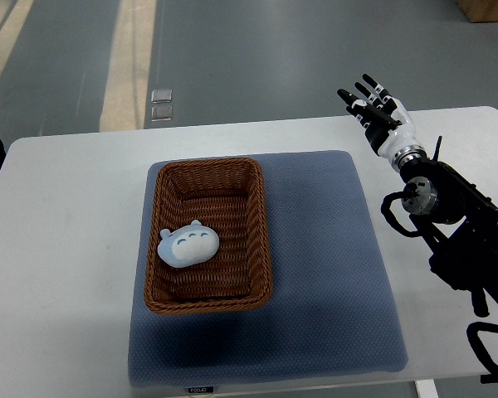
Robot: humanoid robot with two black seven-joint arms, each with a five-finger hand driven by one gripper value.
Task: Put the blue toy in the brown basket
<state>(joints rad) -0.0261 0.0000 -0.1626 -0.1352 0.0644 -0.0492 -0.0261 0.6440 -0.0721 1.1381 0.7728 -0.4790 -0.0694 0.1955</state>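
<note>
A table point(75, 249) carries a mat point(332, 274) laid over its middle. On the left half of the mat sits a basket point(261, 224), its long sides running away from the robot. Inside the basket lies a toy point(187, 245), against the left wall, about halfway along. The right half of the mat is bare. The right hand point(380, 112) hangs above the table's far right part, beyond the mat's far right corner, well apart from the basket.
</note>
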